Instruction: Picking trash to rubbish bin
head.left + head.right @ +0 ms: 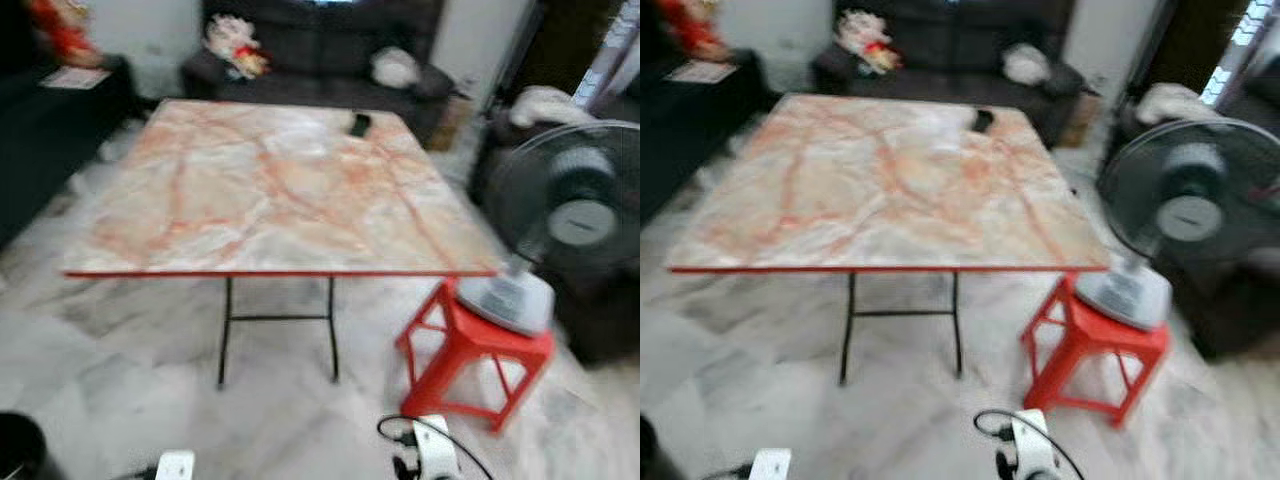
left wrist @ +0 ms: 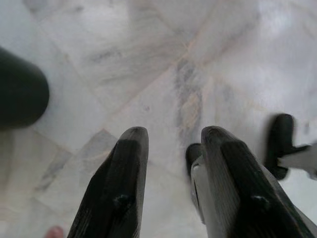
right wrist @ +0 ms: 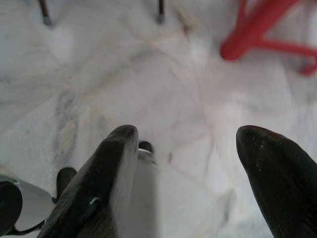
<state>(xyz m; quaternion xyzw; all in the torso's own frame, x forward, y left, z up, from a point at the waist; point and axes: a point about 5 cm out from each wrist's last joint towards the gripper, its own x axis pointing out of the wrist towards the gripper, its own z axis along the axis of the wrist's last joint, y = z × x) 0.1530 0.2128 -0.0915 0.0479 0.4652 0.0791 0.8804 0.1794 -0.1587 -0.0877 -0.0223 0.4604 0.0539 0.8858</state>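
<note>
Black bin (image 1: pixel 18 445) sits lower left, contents hidden; table (image 1: pixel 270 190) ahead, stool (image 1: pixel 470 360) right. Left gripper (image 2: pixel 171 144) slightly parted, right gripper (image 3: pixel 185 144) spread, over floor (image 1: pixel 120 370).

Marble-patterned glossy table (image 1: pixel 270 190); red plastic stool (image 1: pixel 470 350).

My head views are blurred, so I can't identify the small dark object (image 1: pixel 360 124) at the desk's (image 1: pixel 200 230) far edge, and a black rounded shape (image 1: pixel 18 445) is cut off at the lower corner.
</note>
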